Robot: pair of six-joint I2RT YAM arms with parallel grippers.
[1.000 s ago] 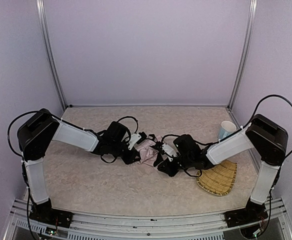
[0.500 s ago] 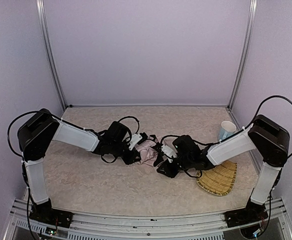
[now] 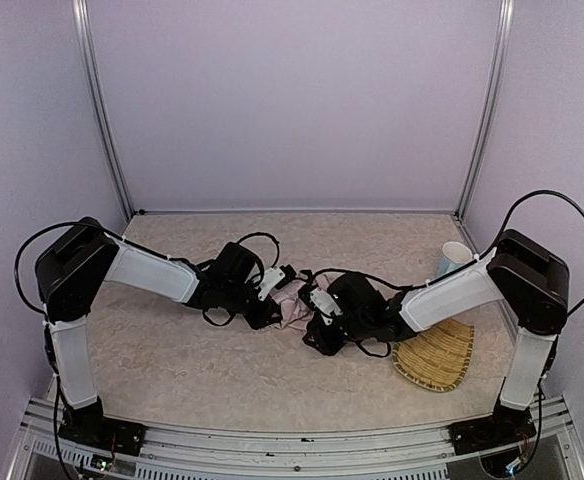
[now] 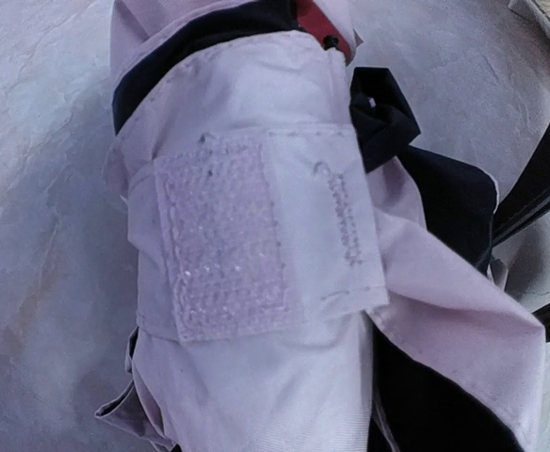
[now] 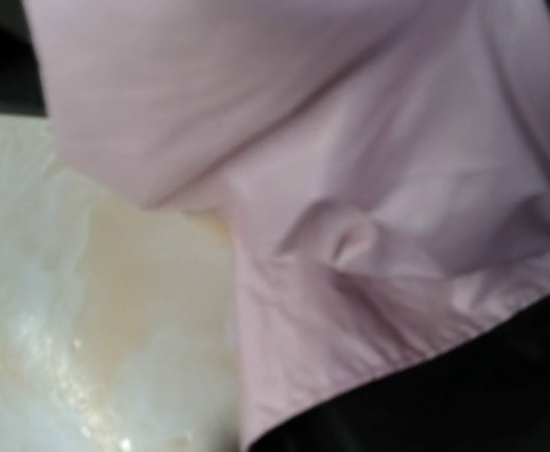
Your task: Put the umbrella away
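Umbrella (image 3: 294, 306) collapsed at table (image 3: 172, 360) centre, flanked by both arms, likely to steady loose folds. Left jaws at its left side, right jaws at its right. Left slightly open, likely gripping fabric; right partly open; fabric fills wrist views. Velcro strap (image 4: 256, 231) exposed, seemingly unfastened.

Soft, even light from above, shadows faint, overhead view sharp, left wrist view crisp on the umbrella (image 4: 256, 311) fabric, right wrist view smeared out of focus, glare on the table (image 5: 77, 377).
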